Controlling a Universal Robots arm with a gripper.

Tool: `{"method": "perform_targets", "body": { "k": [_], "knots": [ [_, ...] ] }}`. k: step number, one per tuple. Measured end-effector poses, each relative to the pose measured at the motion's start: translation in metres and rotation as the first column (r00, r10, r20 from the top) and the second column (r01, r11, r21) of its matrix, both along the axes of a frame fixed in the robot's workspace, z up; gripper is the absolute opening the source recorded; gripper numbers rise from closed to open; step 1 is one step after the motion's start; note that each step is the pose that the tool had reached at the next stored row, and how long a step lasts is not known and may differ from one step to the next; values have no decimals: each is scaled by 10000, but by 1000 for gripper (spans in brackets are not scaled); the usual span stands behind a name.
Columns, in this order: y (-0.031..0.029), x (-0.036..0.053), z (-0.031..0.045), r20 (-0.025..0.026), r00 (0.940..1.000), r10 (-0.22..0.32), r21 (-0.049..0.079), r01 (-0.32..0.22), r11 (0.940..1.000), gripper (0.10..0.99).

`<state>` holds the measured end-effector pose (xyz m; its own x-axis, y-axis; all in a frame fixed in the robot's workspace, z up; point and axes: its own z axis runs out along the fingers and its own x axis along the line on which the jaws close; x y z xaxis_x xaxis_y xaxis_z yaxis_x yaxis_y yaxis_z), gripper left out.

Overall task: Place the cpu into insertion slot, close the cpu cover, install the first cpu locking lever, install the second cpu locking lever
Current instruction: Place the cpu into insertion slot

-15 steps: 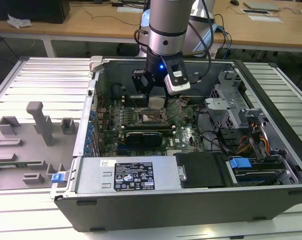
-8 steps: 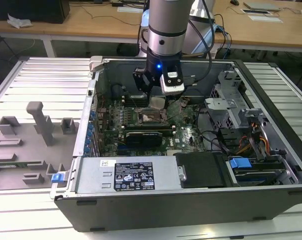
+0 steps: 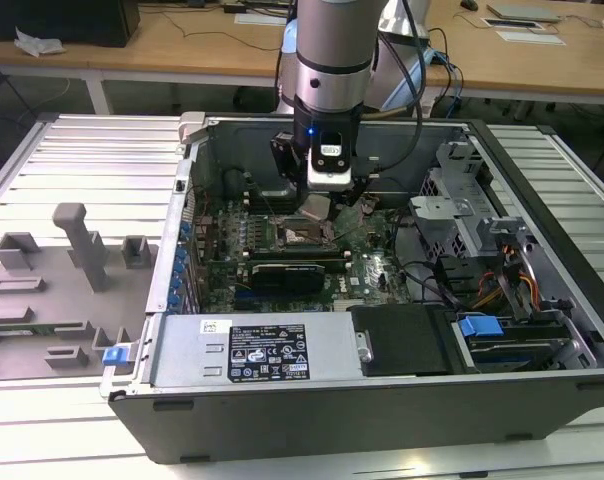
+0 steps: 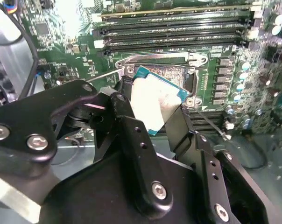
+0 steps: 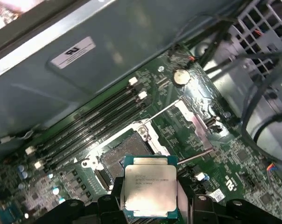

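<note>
My gripper (image 3: 320,200) is shut on the cpu (image 3: 316,208), a flat square chip with a pale metal top. It hangs tilted just above the insertion slot (image 3: 300,236) on the green motherboard. In the first wrist view the cpu (image 5: 148,189) sits between the black fingers (image 5: 197,205), with the slot's bare pin field (image 5: 114,161) just beyond it. The cpu cover (image 5: 193,122) is swung open beside the slot, and two thin lever rods (image 5: 160,112) stand free. The second wrist view shows the cpu (image 4: 155,100) in front of the slot (image 4: 176,74).
The open computer case (image 3: 182,190) walls the board in on all sides. Long black memory slots (image 5: 99,116) run beside the socket. A black graphics card (image 3: 292,270), a power supply (image 3: 262,350), drive bays and cables (image 3: 502,280) fill the rest. A grey fixture plate (image 3: 62,280) lies at the exterior view's left.
</note>
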<state>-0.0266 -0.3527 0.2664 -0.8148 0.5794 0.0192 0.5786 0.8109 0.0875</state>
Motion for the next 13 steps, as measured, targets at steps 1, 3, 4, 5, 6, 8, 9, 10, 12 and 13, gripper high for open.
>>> {"method": "perform_targets", "body": {
  "k": [1, 3, 4, 5, 6, 8, 9, 10, 12, 13],
  "knots": [
    [0, 0, -1, 0, 9999, -151, 0, 151, 9999, 533],
    [0, 0, -2, 1, 9990, -452, 0, 452, 9990, 533],
    [0, 0, -3, 1, 9977, -677, -1, 677, 9977, 533],
    [0, 0, -5, 1, 9942, -1076, -3, 1076, 9942, 533],
    [0, 0, -6, 1, 9925, -1219, -4, 1219, 9925, 533],
    [0, 0, -7, 0, 9880, -1542, -4, 1542, 9880, 533],
    [0, 0, -8, 1, 9857, -1684, -5, 1684, 9857, 533],
    [0, 0, -9, 1, 9832, -1826, -5, 1826, 9832, 533],
    [0, 0, -10, 1, 9766, -2152, -7, 2152, 9766, 533],
    [0, 0, -11, 1, 9731, -2306, -9, 2306, 9730, 533]
  ]
}}
